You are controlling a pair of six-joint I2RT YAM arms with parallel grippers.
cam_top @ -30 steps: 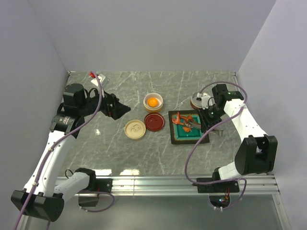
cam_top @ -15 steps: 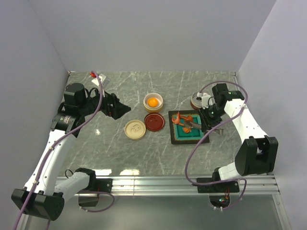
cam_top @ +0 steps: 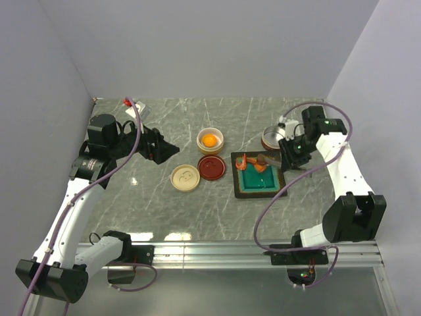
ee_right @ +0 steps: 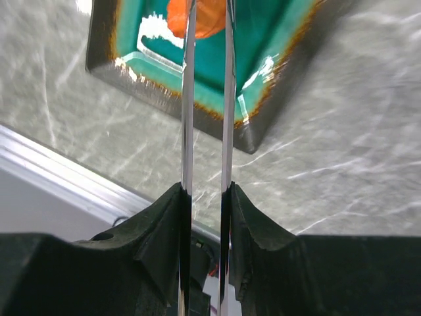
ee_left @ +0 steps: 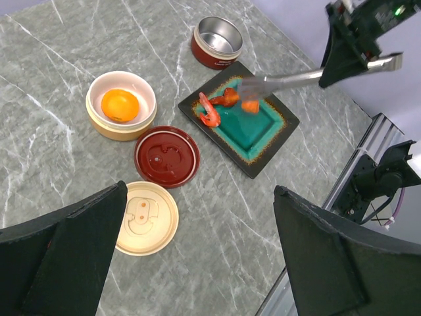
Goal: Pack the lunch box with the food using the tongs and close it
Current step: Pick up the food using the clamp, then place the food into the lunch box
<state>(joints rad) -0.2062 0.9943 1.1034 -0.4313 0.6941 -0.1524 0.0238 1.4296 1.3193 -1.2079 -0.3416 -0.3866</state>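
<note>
My right gripper [cam_top: 290,153] [ee_right: 205,197] is shut on the silver tongs [cam_top: 273,159] [ee_left: 296,79] [ee_right: 187,99]. The tong tips pinch a small orange food piece [ee_left: 250,105] [ee_right: 207,16] just above the teal tray [cam_top: 260,184] [ee_left: 260,135] [ee_right: 266,39]. Two red-orange shrimp pieces [cam_top: 244,162] [ee_left: 210,115] lie at the tray's far left corner. The cream lunch box bowl [cam_top: 210,139] [ee_left: 122,122] holds a round orange disc [ee_left: 120,104]. My left gripper [cam_top: 164,150] [ee_left: 200,191] hangs open above the table's left half with nothing in it.
A red lid [cam_top: 211,167] [ee_left: 166,155] and a cream lid [cam_top: 185,178] [ee_left: 146,217] lie side by side left of the tray. A red container with a metal inside [cam_top: 272,137] [ee_left: 218,41] stands behind the tray. The metal rail [ee_left: 368,151] runs along the near edge.
My right gripper squeezed the tongs tighter, then rose and drew back to the right, and the orange piece came up off the tray in the tong tips. The left arm stayed still.
</note>
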